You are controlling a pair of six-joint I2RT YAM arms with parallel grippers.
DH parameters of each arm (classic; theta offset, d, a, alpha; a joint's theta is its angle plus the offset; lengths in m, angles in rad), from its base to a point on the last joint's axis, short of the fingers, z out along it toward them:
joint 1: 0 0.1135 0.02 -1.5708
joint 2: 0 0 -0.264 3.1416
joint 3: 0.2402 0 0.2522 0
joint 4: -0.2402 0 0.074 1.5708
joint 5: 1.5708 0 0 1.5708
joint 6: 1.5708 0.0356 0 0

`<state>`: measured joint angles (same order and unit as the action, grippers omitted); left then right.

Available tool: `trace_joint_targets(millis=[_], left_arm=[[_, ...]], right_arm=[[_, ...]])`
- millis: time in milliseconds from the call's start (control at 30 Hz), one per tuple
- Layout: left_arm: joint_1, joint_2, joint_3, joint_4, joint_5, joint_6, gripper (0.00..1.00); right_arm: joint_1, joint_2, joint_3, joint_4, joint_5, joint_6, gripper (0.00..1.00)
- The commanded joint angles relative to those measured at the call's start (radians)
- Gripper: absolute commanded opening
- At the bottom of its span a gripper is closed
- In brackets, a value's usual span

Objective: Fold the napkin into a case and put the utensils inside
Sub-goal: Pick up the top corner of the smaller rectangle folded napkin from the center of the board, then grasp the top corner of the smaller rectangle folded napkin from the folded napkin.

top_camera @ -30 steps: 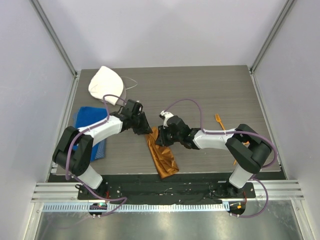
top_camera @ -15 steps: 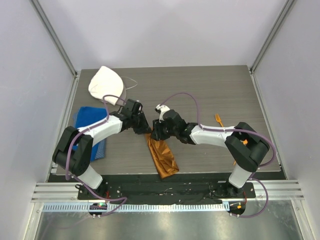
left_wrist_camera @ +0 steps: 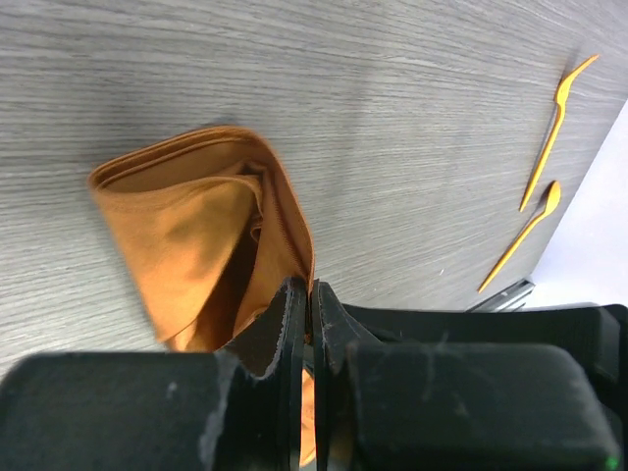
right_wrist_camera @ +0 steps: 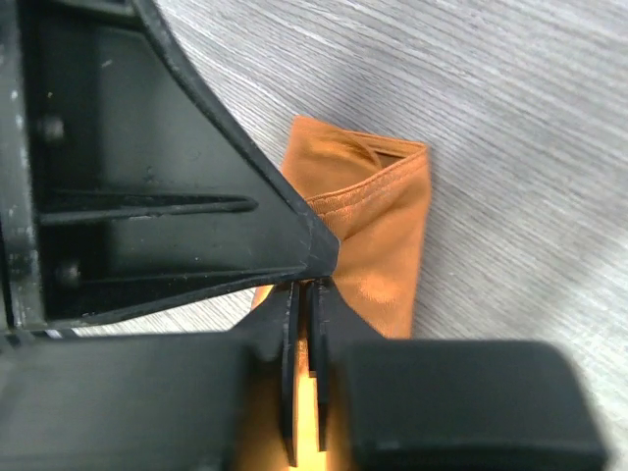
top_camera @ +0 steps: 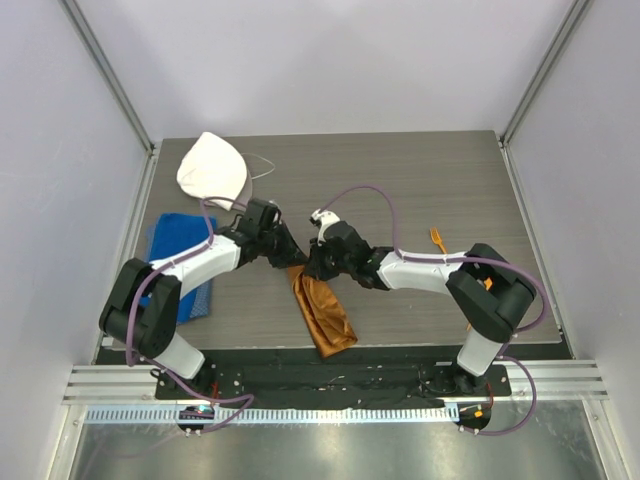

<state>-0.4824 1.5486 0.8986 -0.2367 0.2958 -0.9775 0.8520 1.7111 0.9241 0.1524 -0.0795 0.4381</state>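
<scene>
The rust-orange napkin (top_camera: 322, 312) lies folded into a narrow strip near the table's front edge. Its far end opens in layers in both wrist views (left_wrist_camera: 186, 231) (right_wrist_camera: 383, 221). My left gripper (top_camera: 291, 256) (left_wrist_camera: 312, 292) is shut, pinching the right edge of that far end. My right gripper (top_camera: 312, 268) (right_wrist_camera: 306, 294) is shut on the same end, right beside the left fingers (right_wrist_camera: 196, 196). The orange fork (top_camera: 437, 241) (left_wrist_camera: 557, 113) and spoon (left_wrist_camera: 525, 234) lie on the table to the right, apart from the cloth.
A white rounded cloth cap (top_camera: 212, 168) sits at the back left. A blue towel (top_camera: 172, 238) lies by the left edge, partly under my left arm. The right arm stretches across the table's front right.
My right gripper moved a little toward the back, onto the napkin's far end, opened, then shut on it. My left gripper closed on the same end. The napkin's top bunched slightly.
</scene>
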Motion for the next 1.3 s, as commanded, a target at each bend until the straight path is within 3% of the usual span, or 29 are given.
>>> trace_joint_targets(millis=[0, 67, 100, 200, 367, 500, 633, 800, 1267], left_arm=[[0.005, -0.041, -0.010, 0.030, 0.020, -0.004, 0.00], [0.005, -0.050, -0.001, 0.010, -0.006, 0.022, 0.06], [0.005, -0.057, 0.002, -0.025, -0.024, 0.055, 0.17], [0.004, -0.114, 0.002, -0.085, -0.142, 0.105, 0.34], [-0.022, -0.194, -0.024, -0.122, -0.325, 0.183, 0.29], [-0.091, -0.176, -0.033, -0.122, -0.420, 0.230, 0.17], [-0.177, -0.139, -0.026, -0.102, -0.518, 0.290, 0.15], [-0.240, -0.098, -0.023, -0.062, -0.547, 0.335, 0.18], [-0.288, -0.001, -0.004, -0.052, -0.557, 0.344, 0.28]], right_arm=[[0.005, -0.048, 0.007, 0.027, 0.047, -0.006, 0.01], [0.005, -0.054, 0.019, -0.017, 0.043, -0.016, 0.01], [0.005, -0.057, 0.018, -0.025, 0.035, -0.019, 0.01], [0.005, -0.062, 0.021, -0.069, 0.029, -0.032, 0.01], [0.002, -0.073, 0.027, -0.108, 0.035, -0.024, 0.01], [-0.001, -0.071, 0.035, -0.113, 0.024, -0.004, 0.01], [-0.007, -0.071, 0.035, -0.111, 0.017, 0.027, 0.01], [-0.011, -0.076, 0.036, -0.106, 0.004, 0.048, 0.01], [-0.016, -0.074, 0.024, -0.080, -0.022, 0.065, 0.01]])
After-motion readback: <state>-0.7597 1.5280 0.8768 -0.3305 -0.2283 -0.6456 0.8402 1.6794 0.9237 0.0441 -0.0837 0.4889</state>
